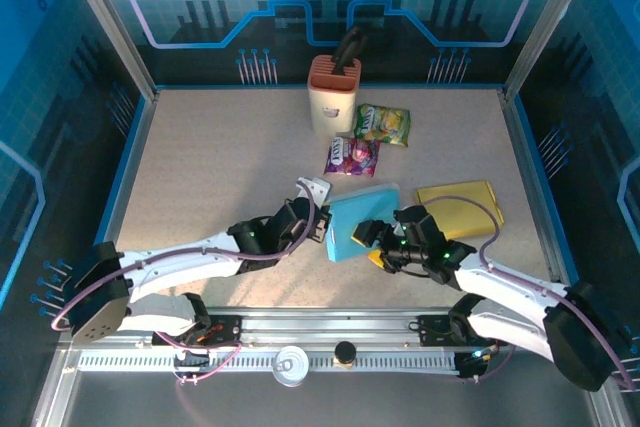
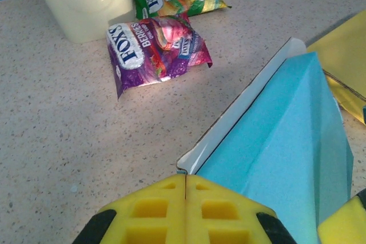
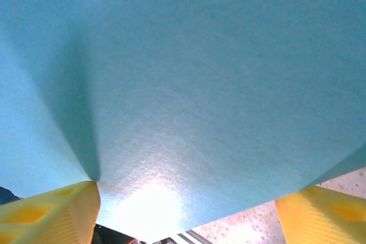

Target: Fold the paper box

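Your left gripper [image 2: 186, 191] is clenched. Its yellow pads are pressed together right where the white flap corner of the paper box [image 1: 360, 217] runs into them, so it looks to be pinching that corner and nothing more. Your right gripper [image 3: 186, 198] is released, with its fingers spread wide at the box's right side. The blue panel lies across the gap between them, and one finger touches the panel beside a soft crease. The box sits on the table [image 1: 220, 157] between your two grippers, tilted with one side lifted, and is not yet a formed shape.

The weak point, I'd judge, is that single pinch. Thin card held by a corner can tear or slide out if you pull or twist, and with the right side unheld nothing else steadies the box. If you close the right fingers carelessly, you may dent the panel away from its fold line. A yellow packet [image 1: 460, 209] lies just right of the box and a purple sweet bag [image 2: 154, 50] just beyond it, and a swinging panel could shove either.
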Robot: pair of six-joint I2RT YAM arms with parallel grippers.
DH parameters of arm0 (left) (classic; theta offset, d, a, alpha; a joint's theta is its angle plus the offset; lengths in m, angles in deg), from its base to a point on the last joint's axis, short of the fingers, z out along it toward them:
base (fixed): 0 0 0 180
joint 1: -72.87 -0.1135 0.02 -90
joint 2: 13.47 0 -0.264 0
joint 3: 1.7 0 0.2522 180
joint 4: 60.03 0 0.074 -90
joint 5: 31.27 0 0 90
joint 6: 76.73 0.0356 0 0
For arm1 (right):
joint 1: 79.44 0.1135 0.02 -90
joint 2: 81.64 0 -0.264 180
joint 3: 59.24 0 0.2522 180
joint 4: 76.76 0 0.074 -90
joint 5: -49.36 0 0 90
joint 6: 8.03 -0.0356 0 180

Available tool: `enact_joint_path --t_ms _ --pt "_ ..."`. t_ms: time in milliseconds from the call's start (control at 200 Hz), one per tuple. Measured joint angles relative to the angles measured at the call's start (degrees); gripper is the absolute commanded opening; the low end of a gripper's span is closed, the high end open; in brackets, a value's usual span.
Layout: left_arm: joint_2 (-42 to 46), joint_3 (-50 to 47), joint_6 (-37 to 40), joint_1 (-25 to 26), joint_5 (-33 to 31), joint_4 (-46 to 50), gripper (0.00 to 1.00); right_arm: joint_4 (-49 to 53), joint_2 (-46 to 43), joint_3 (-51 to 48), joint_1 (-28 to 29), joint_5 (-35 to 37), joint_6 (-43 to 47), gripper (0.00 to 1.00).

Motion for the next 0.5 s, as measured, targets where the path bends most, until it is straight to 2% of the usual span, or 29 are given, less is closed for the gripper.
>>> enact_joint_path --t_ms 205,400,500 --pt "-0.85 -0.02 3.67 0.33 -0.04 -2.91 0.00 3.41 -4.98 0.20 0.00 -0.17 -0.50 0.90" --pt "-1.95 -0.02 6.45 0.87 -0.46 -5.20 0.00 6.14 -5.95 0.68 0.00 -0.22 -0.55 0.91" --pt "-2.49 -0.02 7.45 1.14 -0.94 -5.62 0.00 6.91 -5.73 1.01 0.00 -0.42 -0.55 0.95"
